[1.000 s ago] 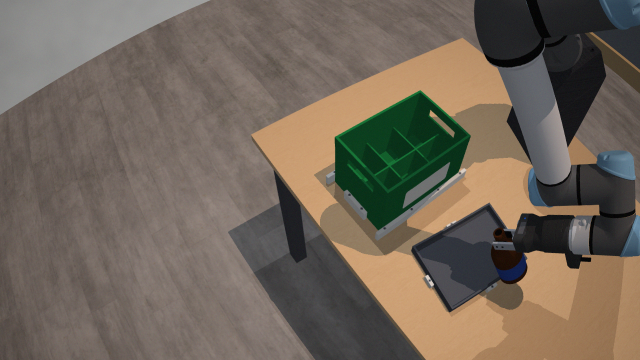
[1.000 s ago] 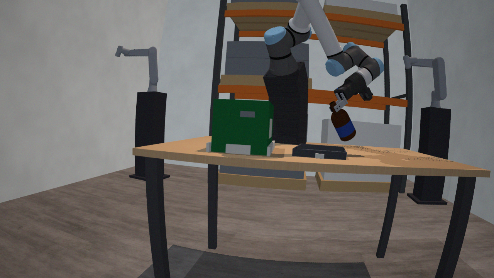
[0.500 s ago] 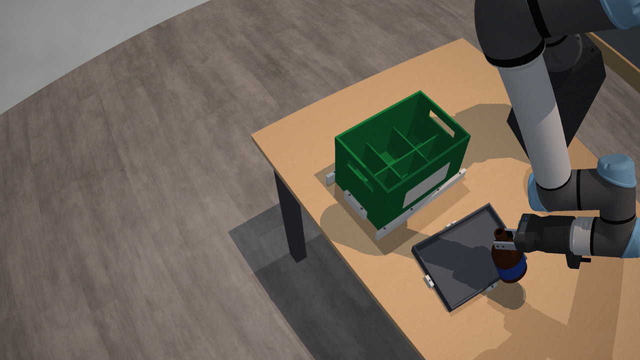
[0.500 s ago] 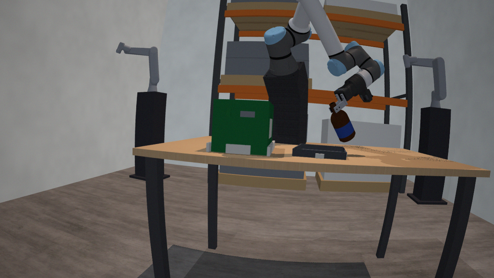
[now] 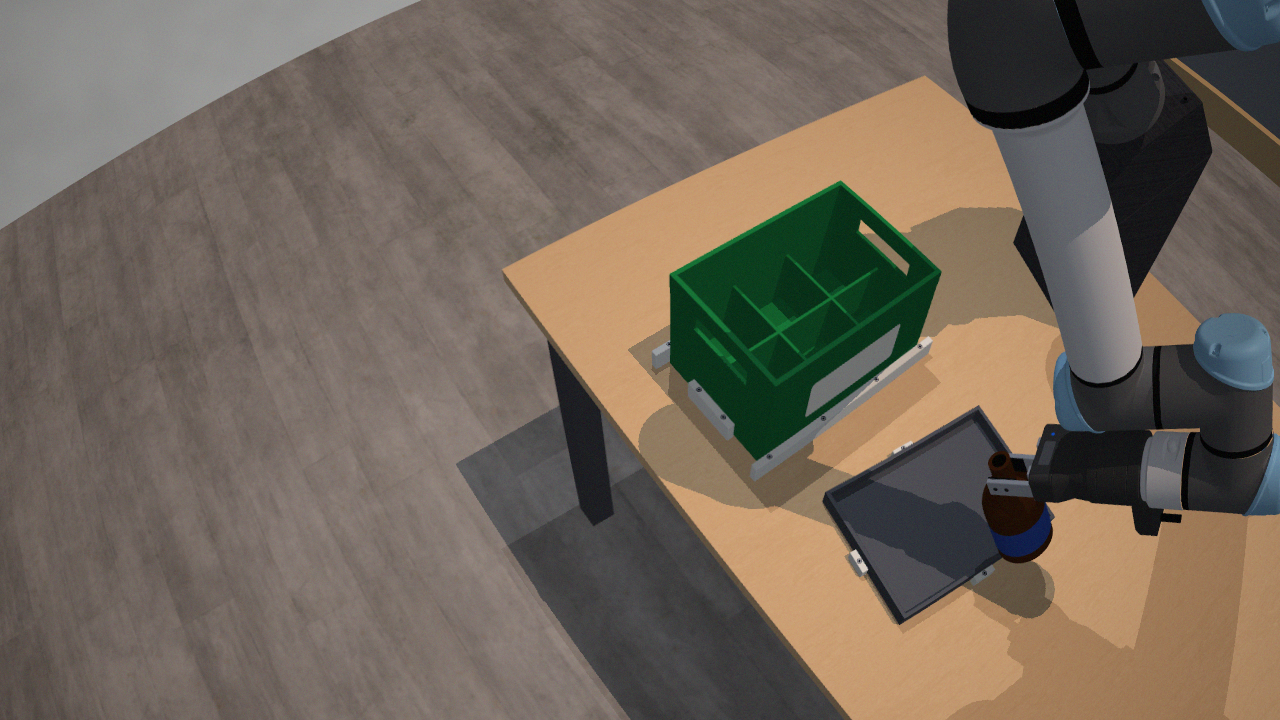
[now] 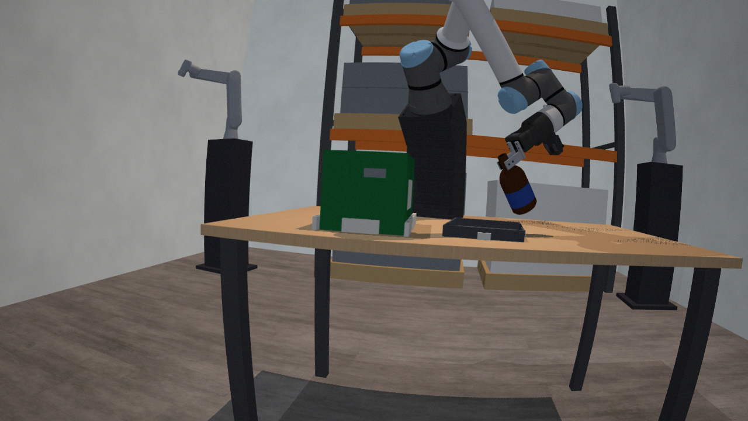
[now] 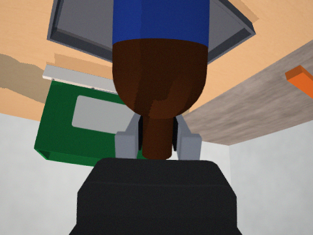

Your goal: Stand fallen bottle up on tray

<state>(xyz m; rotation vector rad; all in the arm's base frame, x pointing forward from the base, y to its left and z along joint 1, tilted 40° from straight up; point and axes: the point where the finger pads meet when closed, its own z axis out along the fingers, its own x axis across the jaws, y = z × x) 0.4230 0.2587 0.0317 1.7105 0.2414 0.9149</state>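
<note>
My gripper [image 5: 1004, 478] is shut on the neck of a brown bottle [image 5: 1015, 516] with a blue label. The bottle hangs in the air, neck up and base tilted outward, above the right edge of the dark grey tray [image 5: 921, 519]. The exterior view shows the bottle [image 6: 516, 188] well clear of the tray [image 6: 483, 229], held by my gripper [image 6: 511, 155]. In the wrist view my fingers clamp the neck and the bottle body [image 7: 160, 39] fills the upper middle, with the tray [image 7: 83, 13] behind it.
A green crate [image 5: 796, 313] with empty compartments stands on the wooden table left of the tray, in grey corner brackets; it also shows in the exterior view [image 6: 364, 192]. A shelving rack [image 6: 470, 104] and the arm's black pedestal stand behind the table.
</note>
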